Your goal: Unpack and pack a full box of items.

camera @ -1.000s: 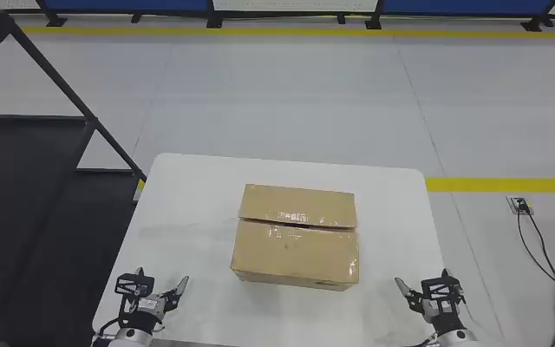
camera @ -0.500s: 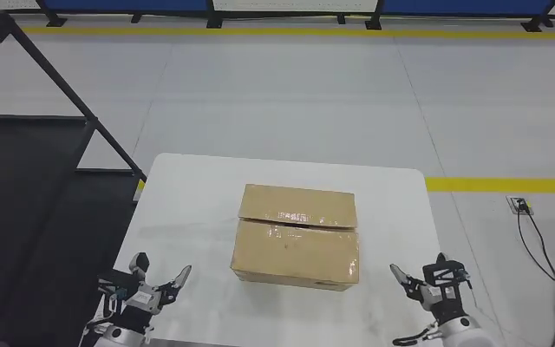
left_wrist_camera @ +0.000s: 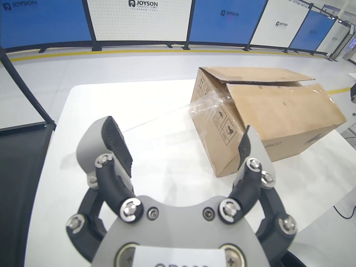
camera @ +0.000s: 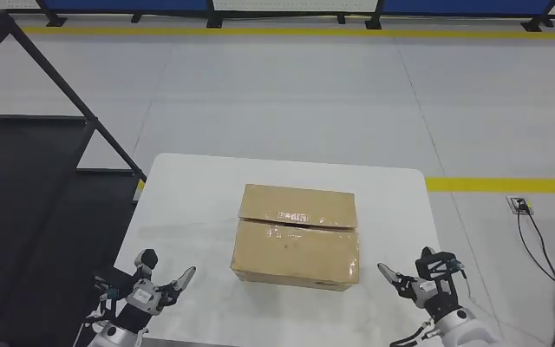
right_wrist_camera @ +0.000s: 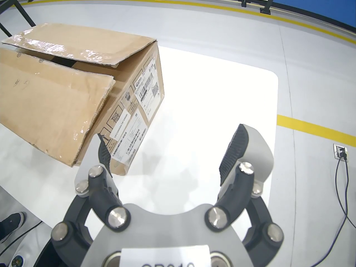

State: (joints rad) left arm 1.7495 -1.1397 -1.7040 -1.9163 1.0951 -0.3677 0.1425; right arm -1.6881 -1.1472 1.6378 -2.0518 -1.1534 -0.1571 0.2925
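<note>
A brown cardboard box (camera: 297, 236) lies in the middle of the white table (camera: 199, 199), its two top flaps folded down with a narrow gap between them. Loose clear tape hangs off one end of the box (left_wrist_camera: 267, 112). My left gripper (camera: 165, 279) hovers open over the table's near left corner, off the box's end, nothing between its fingers (left_wrist_camera: 116, 143). My right gripper (camera: 405, 276) hovers open over the near right corner, beside the box's (right_wrist_camera: 69, 90) labelled end, also empty.
Bare tabletop (camera: 390, 208) surrounds the box on every side. A black frame and dark mat (camera: 43, 217) stand left of the table. A cable and floor socket (right_wrist_camera: 340, 151) lie on the floor to the right. Blue and white panels (left_wrist_camera: 133, 9) line the far side.
Both grippers have moved forward over the near table edge, toward the box's near corners. The box has not moved.
</note>
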